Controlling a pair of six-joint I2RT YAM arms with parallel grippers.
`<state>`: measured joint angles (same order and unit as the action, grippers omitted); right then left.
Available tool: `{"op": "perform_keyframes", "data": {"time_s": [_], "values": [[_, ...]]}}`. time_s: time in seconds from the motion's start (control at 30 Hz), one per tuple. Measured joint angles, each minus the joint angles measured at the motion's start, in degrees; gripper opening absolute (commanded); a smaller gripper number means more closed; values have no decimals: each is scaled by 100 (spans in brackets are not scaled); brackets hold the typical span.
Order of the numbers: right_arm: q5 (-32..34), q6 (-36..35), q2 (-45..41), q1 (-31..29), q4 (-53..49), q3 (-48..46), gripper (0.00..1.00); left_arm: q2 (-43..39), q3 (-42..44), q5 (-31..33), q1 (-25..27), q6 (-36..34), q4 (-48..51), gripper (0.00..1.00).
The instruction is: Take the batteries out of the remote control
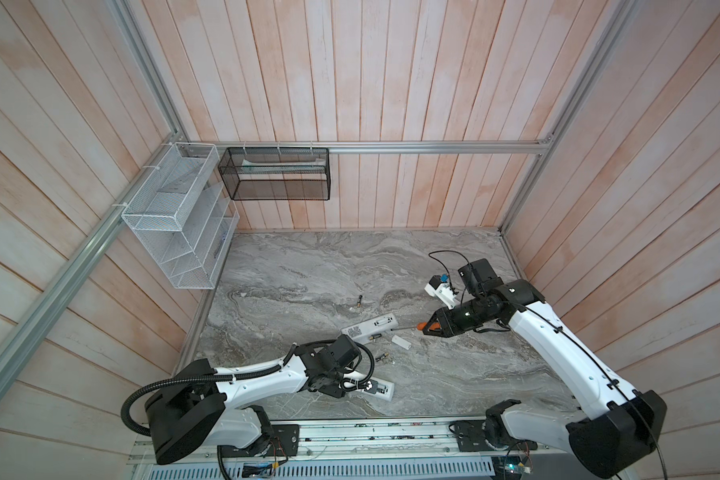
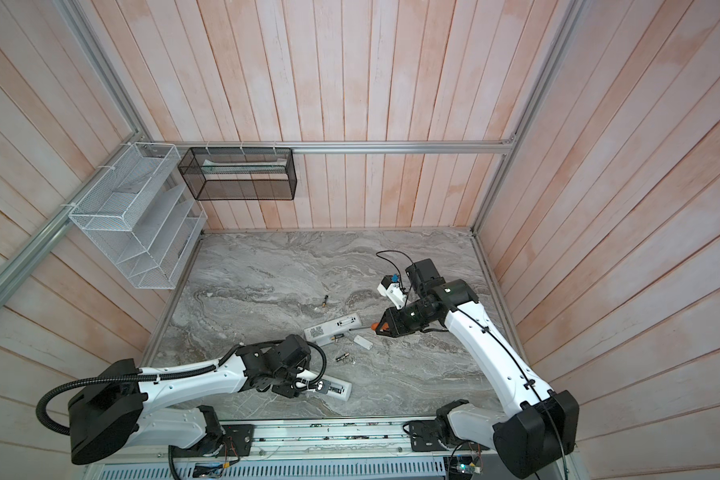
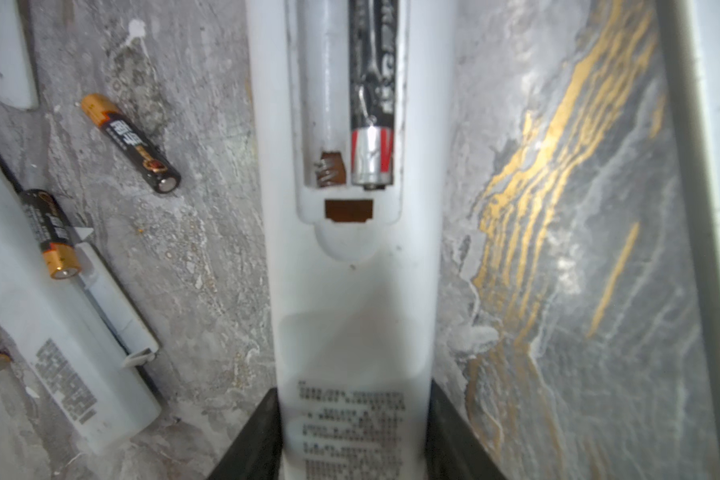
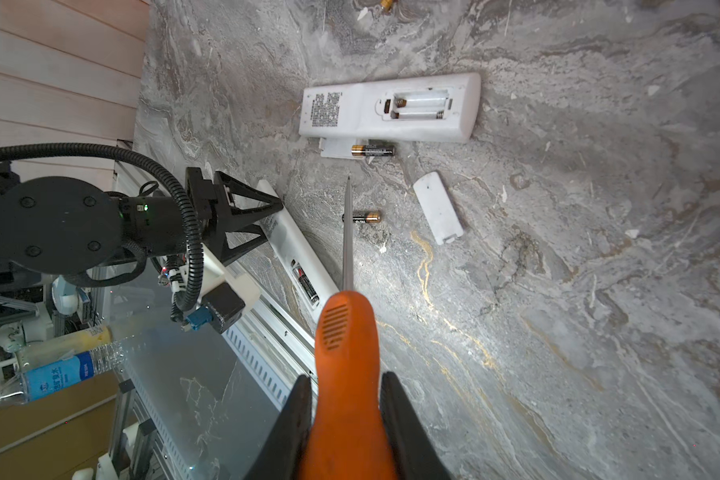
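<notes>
Left wrist view is showing the left end effector [image 3: 353, 390] pinching a white remote [image 3: 350, 291], its back label blurring beyond reading; one black-and-silver battery [image 3: 373, 104] is sitting in the open bay beside a bare spring slot. A gold-capped battery [image 3: 130, 143] is lying loose on the desk [image 3: 558, 249], its lettering unreadable, near a second remote [image 4: 462, 112], bay empty. Rightward, the right end effector [image 4: 346, 380] is clamping an orange screwdriver [image 4: 346, 332].

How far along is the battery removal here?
Done: the far remote has both slots empty, and loose batteries lie on the table. In hand: the left tool grips the near remote; the right tool holds a screwdriver. Left: one battery sits in the near remote.
</notes>
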<state>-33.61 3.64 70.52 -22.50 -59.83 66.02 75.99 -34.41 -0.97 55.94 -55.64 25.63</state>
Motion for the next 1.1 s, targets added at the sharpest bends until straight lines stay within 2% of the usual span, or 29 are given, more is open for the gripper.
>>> {"op": "perform_keyframes", "data": {"time_s": [0.1, 0.37, 0.53, 0.73, 1.1], "values": [[-57, -516, 52, -7, 299, 17, 0, -4, 42, 0, -28, -164, -173, 0], [299, -3499, 382, 173, 15, 243, 0, -127, 197, -157, -337, -444, -374, 0], [302, -4828, 433, 310, -192, 245, 0, -160, 227, -245, -415, -551, -400, 0], [129, -5580, 756, -101, -221, 243, 0, -170, 236, -330, -468, -629, -391, 0], [223, -6194, 920, -428, -188, -271, 0, -188, 254, -428, -542, -717, -378, 0]]}}
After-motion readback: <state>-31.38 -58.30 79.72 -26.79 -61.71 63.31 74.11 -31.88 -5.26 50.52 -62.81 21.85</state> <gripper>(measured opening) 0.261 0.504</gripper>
